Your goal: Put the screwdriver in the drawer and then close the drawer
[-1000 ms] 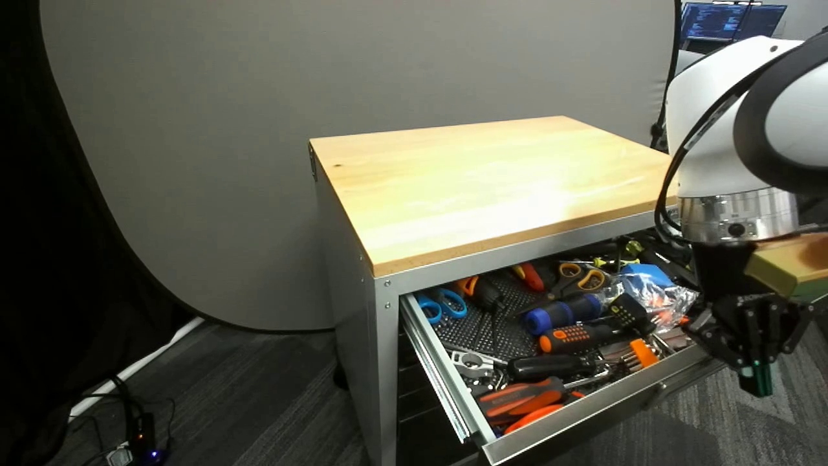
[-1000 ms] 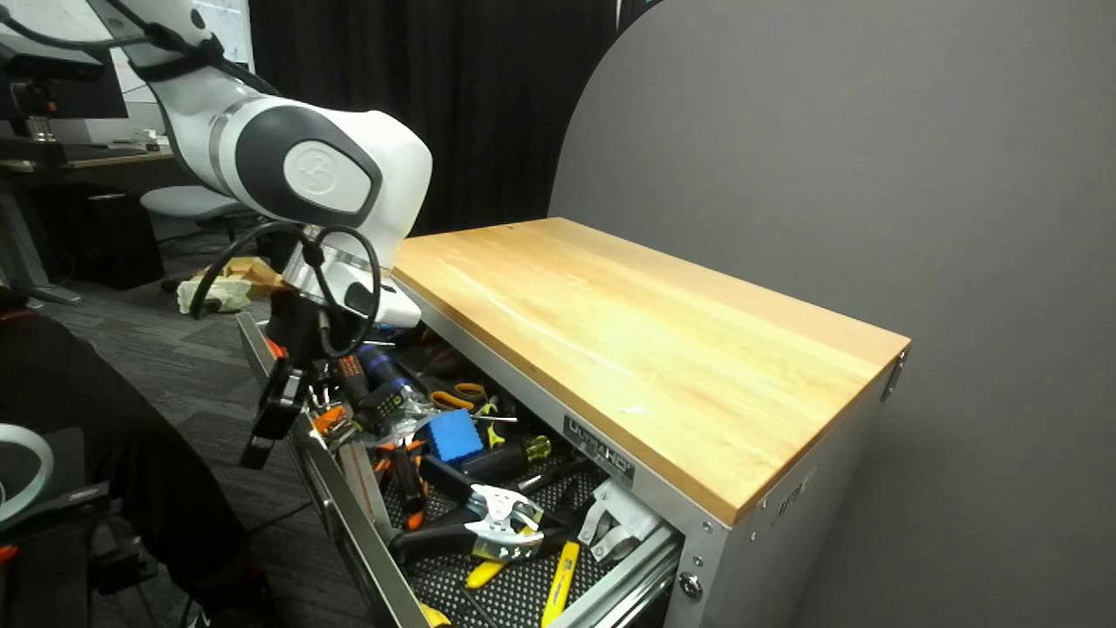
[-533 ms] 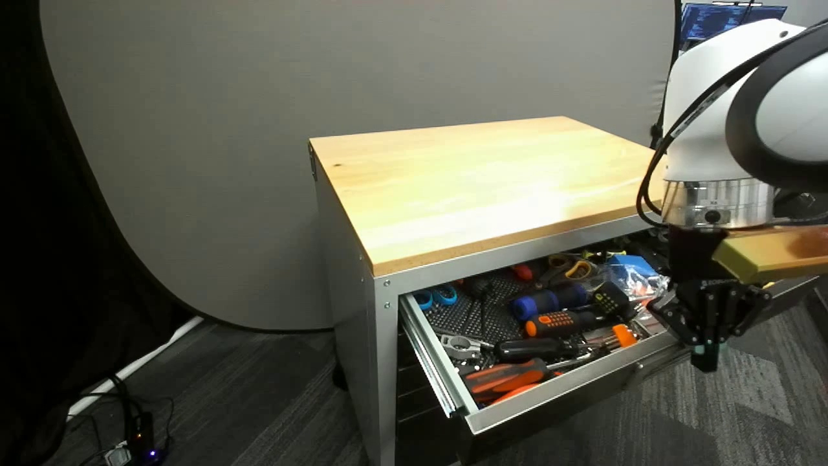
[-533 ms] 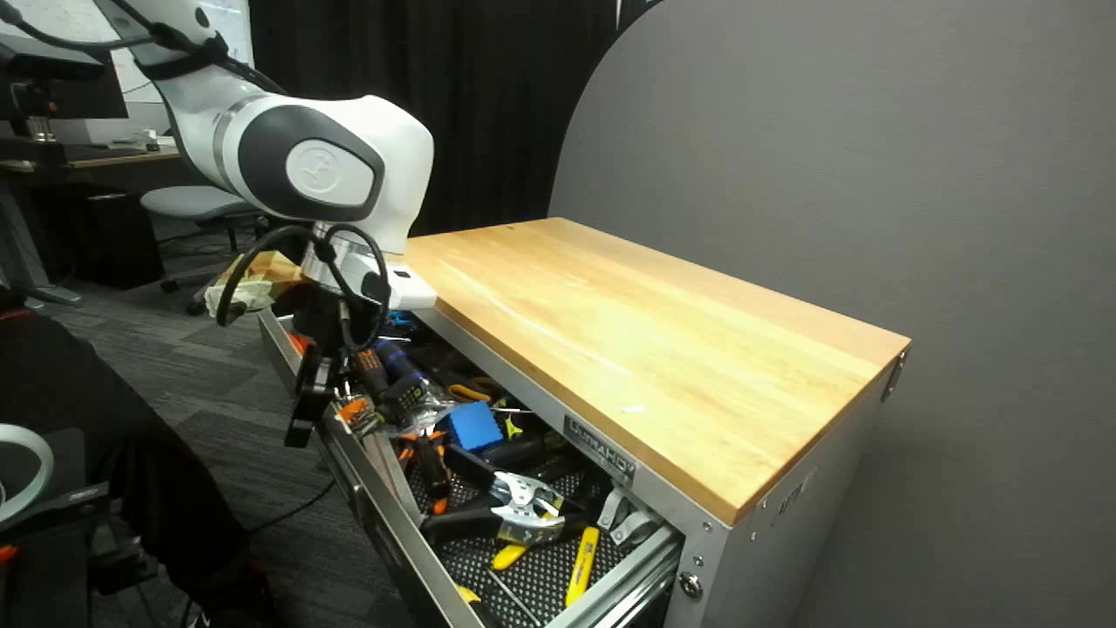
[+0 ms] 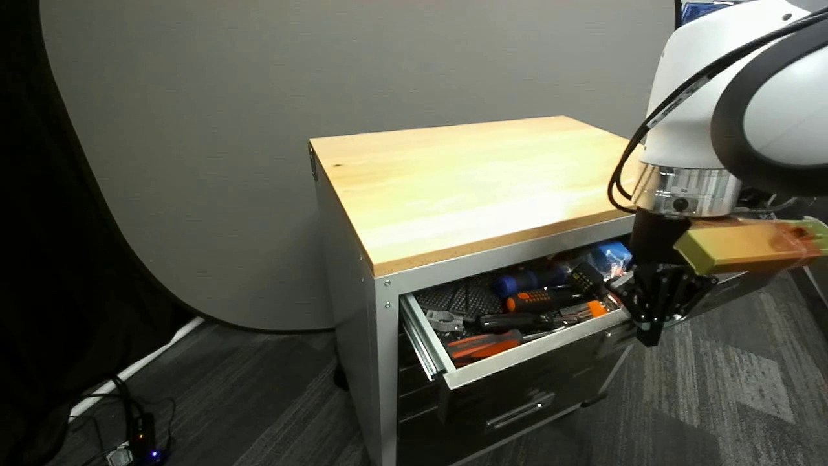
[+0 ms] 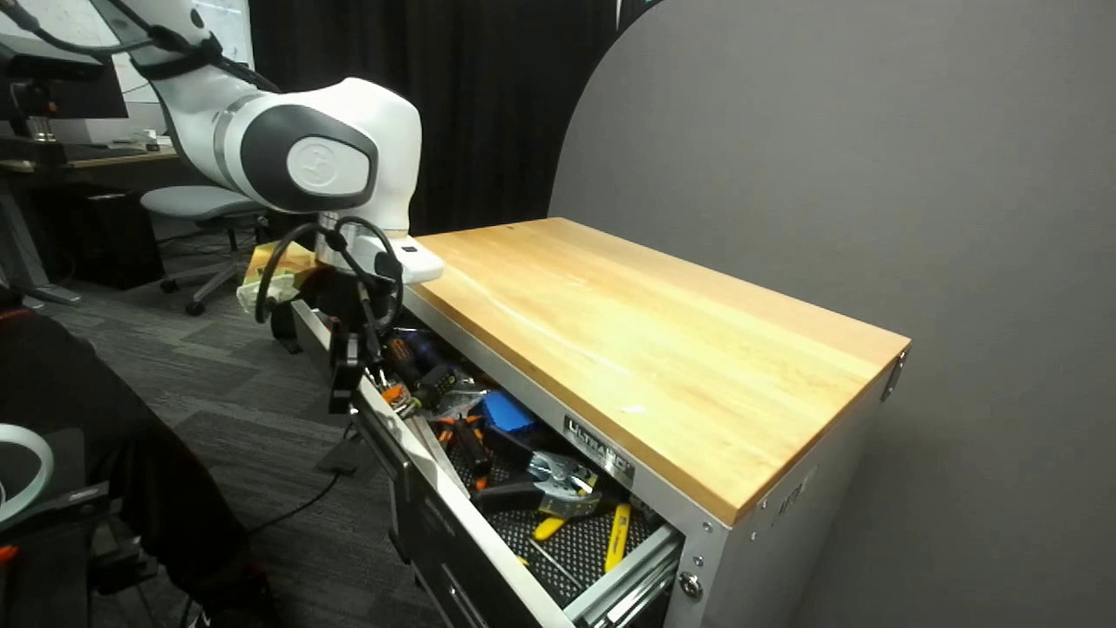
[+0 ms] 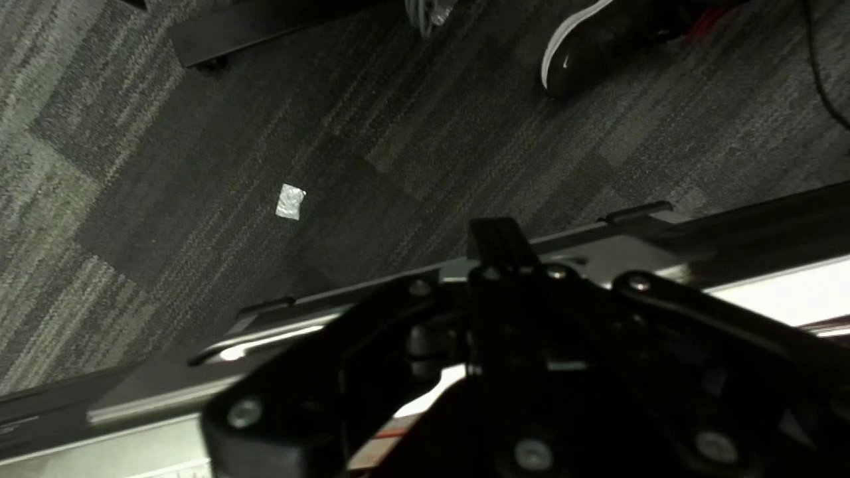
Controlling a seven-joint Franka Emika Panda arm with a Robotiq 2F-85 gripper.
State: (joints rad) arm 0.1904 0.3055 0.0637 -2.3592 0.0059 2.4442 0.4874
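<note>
The grey drawer [image 5: 537, 351] is partly open and full of tools; its front also shows in an exterior view [image 6: 471, 516] and in the wrist view [image 7: 133, 438]. A stubby black handle with yellow dots [image 5: 587, 278], which looks like the screwdriver, lies inside among the tools, also in an exterior view [image 6: 438, 378]; its shaft is not clear. My gripper [image 5: 649, 333] is shut and empty, pointing down at the outer side of the drawer front, also in an exterior view [image 6: 342, 397]. In the wrist view its fingertips [image 7: 501, 242] are together, over the drawer front.
The wooden tabletop [image 5: 479, 181] overhangs the drawer. Inside lie an orange-dotted handle [image 5: 537, 299], a blue tool [image 5: 527, 279], red-black pliers [image 5: 482, 345] and a metal clamp [image 6: 562, 480]. A person's leg [image 6: 131, 471] and shoe [image 7: 584, 60] are near the drawer's front.
The drawer has slid inward, from wide open to partly open, its tools moving with it. My shut gripper has moved toward the cabinet along with the drawer front.
</note>
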